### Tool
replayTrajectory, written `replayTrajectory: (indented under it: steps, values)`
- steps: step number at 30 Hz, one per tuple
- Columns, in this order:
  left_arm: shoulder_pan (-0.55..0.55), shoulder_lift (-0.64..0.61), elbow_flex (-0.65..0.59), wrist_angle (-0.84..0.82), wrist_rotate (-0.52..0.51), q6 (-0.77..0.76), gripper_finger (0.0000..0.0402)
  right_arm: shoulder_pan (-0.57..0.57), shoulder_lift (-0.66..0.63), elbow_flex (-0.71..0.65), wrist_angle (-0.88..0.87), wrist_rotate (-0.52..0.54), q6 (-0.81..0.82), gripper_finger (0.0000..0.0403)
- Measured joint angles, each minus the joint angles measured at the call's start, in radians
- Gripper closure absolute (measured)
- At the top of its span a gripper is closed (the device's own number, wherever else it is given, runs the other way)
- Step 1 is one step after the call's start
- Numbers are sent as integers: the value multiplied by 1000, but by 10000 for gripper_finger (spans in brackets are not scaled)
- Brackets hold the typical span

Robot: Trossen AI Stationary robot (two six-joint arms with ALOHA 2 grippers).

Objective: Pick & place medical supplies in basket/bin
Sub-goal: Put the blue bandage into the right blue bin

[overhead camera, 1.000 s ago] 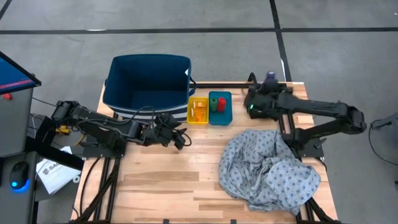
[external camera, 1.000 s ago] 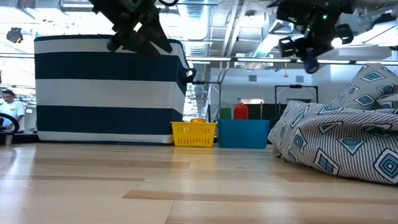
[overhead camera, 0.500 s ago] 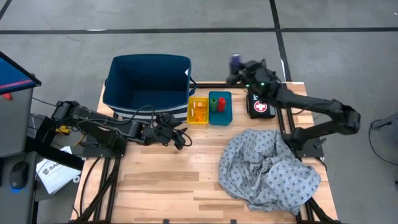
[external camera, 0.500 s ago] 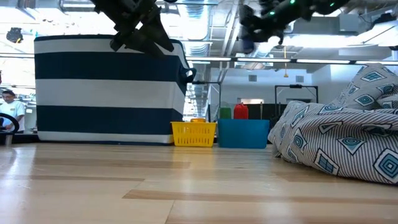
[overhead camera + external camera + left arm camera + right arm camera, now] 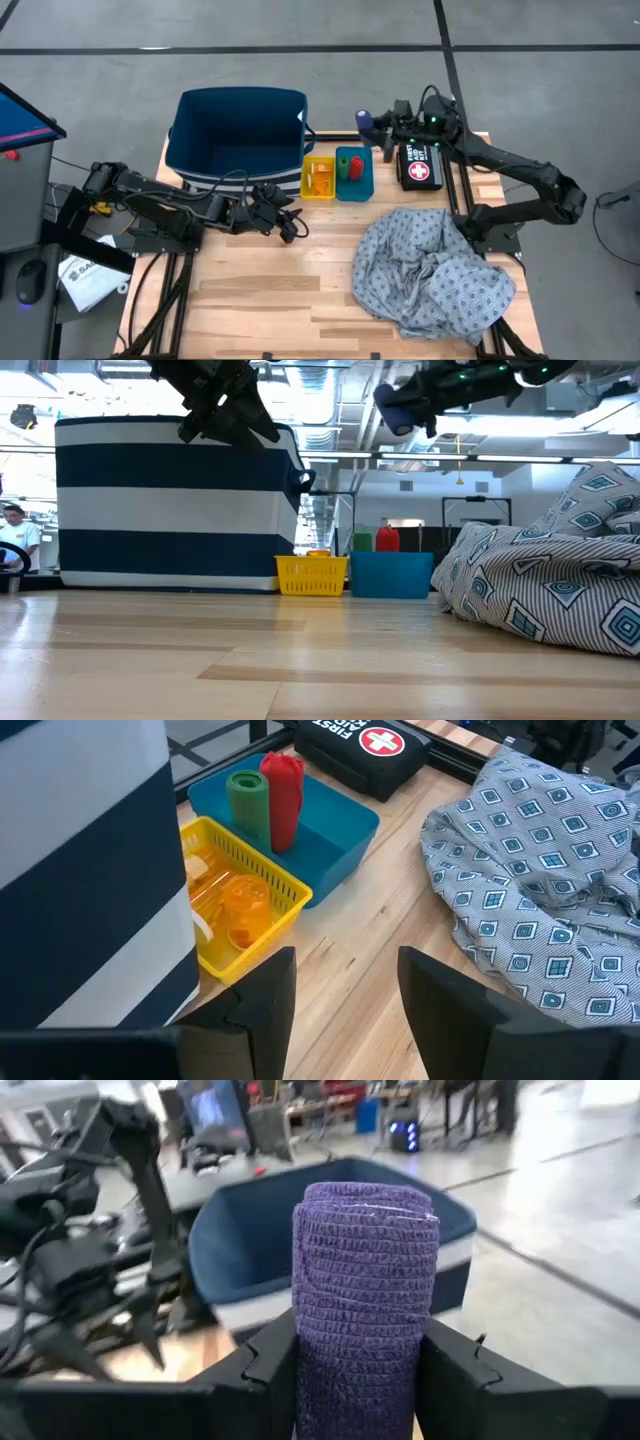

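My right gripper (image 5: 374, 124) is shut on a blue-purple roll (image 5: 364, 121), high above the table's far edge, just beyond the teal tray (image 5: 357, 187). That tray holds a green roll (image 5: 248, 802) and a red roll (image 5: 283, 795), both upright. The yellow tray (image 5: 319, 178) holds orange pill bottles (image 5: 240, 900). The navy striped basket (image 5: 240, 135) stands at the far left. The dotted gown cloth (image 5: 430, 270) lies bunched at the near right. My left gripper (image 5: 290, 225) is open and empty, in front of the basket. My right gripper pinches the blue-purple roll between its two fingers, on the roll's curved sides (image 5: 365, 1350). The fingers (image 5: 270, 1370) reach level from the table's right and lie along the roll, whose far end sticks out past the fingertips. The roll is lifted clear.
A black pouch with a red-and-white cross (image 5: 420, 168) lies right of the teal tray, under my right arm. Bare wood (image 5: 270, 290) lies between the gown and the table's left edge. A person (image 5: 12, 525) shows far behind the table.
My right gripper has carried the blue-purple roll from above the black pouch toward the table's left, ending beyond the teal tray, and it has turned to point left. The pouch, hidden under the gripper before, now shows.
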Motion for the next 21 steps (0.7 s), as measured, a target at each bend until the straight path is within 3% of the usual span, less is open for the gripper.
replayTrajectory:
  steps: [5,13,17,21]
  values:
    - [0,0,0,0,0,-4,234,-10,-16,-20,-40,-127,-36,258]
    - [6,0,0,7,48,-62,234,59,-15,-292,318,-161,100,260]
    - [6,0,0,7,63,-81,234,94,-15,-448,606,-95,181,262]
    - [10,0,0,7,108,-85,234,135,-15,-553,773,62,145,261]
